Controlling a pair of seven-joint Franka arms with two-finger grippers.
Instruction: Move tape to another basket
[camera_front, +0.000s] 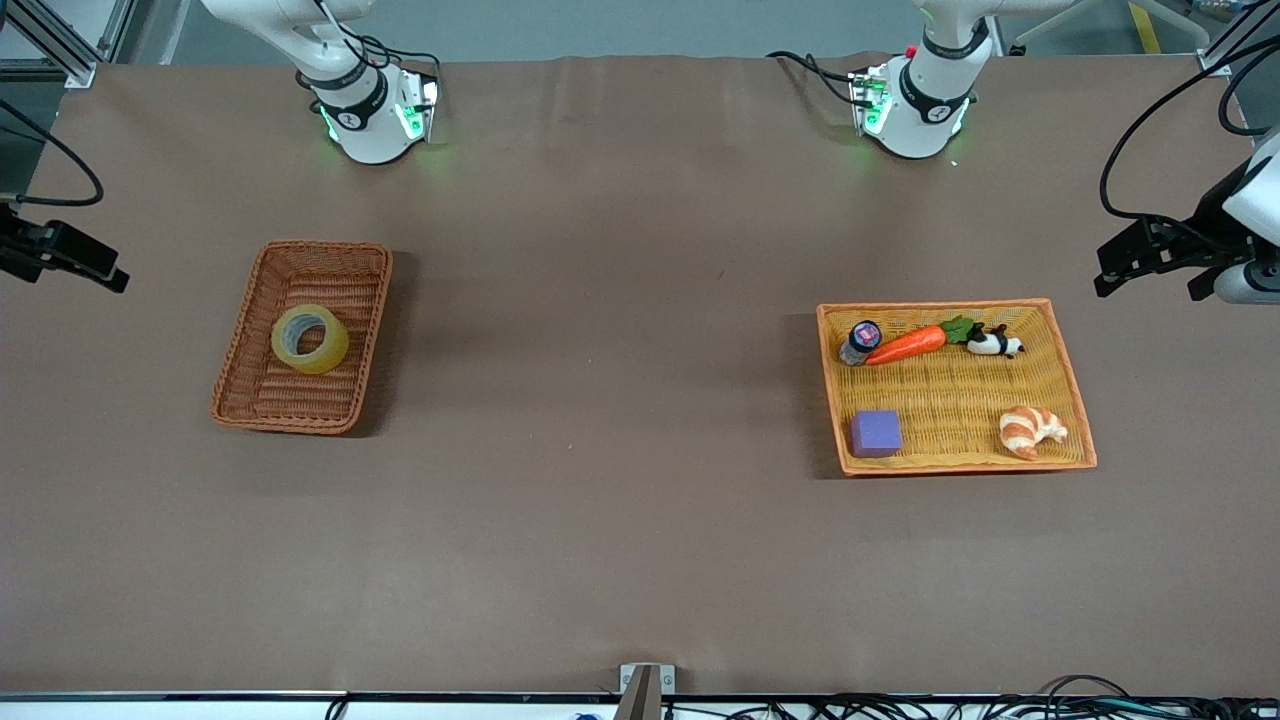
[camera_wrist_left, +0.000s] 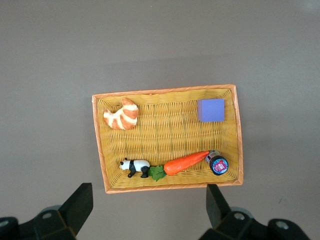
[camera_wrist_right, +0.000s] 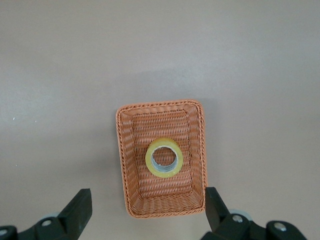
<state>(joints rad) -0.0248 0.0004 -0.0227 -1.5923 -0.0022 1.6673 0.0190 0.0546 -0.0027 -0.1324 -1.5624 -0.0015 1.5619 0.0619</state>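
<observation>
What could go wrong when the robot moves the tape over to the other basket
The tape lies flat in the reddish-brown basket, so open fingers closing on its smooth rim may slip or catch the wicker. The orange-yellow basket already holds a carrot, jar, panda, purple block and croissant; a drop off its bare middle could knock one. Both the right gripper and the left gripper hang open, high above the baskets.

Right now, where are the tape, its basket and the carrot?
tape (camera_front: 310, 339): front view, on the yellowish ring's band.
reddish-brown basket (camera_front: 300, 247): front view, on its rim.
carrot (camera_front: 908, 345): front view, mid orange body.
</observation>
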